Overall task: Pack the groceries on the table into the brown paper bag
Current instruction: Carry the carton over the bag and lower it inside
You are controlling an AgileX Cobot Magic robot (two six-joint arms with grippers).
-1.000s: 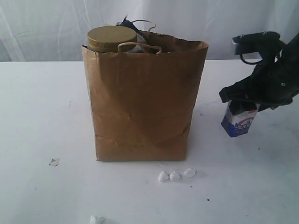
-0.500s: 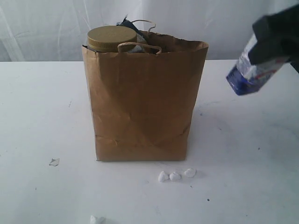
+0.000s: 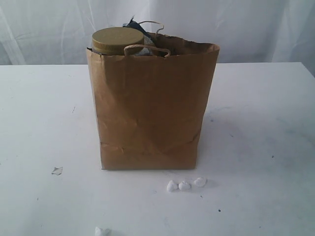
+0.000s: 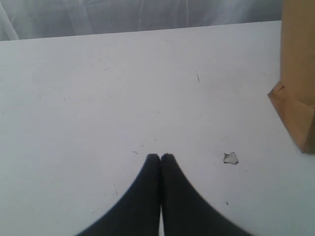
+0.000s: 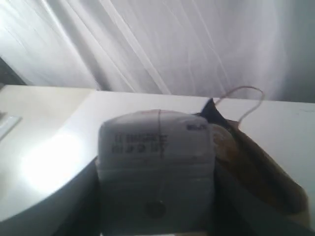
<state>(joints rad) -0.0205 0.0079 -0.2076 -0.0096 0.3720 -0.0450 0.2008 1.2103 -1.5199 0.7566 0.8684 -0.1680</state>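
One brown paper bag (image 3: 150, 108) stands upright at the middle of the white desk (image 3: 44, 113), its mouth open and its sides creased. Inside it, the big jar's olive lid (image 3: 118, 40) rises above the rim at about 11 o'clock of the mouth, just behind a twisted brown handle (image 3: 146, 49). A paler handle loop (image 3: 150, 23) and the dark tip of some pack (image 3: 132, 23) show toward 12 o'clock; what that pack is cannot be told.

Three small white scraps (image 3: 185, 185) lie in a row on the desk at 5 o'clock from the bag, near its base but apart from it. A flat pale scrap (image 3: 57, 170) lies at 8 o'clock, and one more white scrap (image 3: 101, 230) sits toward 6 o'clock, at the near edge of the exterior view.

The left jaws are pressed tight together, gripping nothing, and hang well above bare desk. Their wrist view shows the flat pale scrap close by and the bag's lower corner a little beyond it.

The right jaws hold the small carton (image 5: 156, 157), their dark sides against its two flanks. The carton is blurred, pale with dark print. It is raised off the desk, higher than the bag's rim and close beside its mouth. Whether it is over the opening itself cannot be told.
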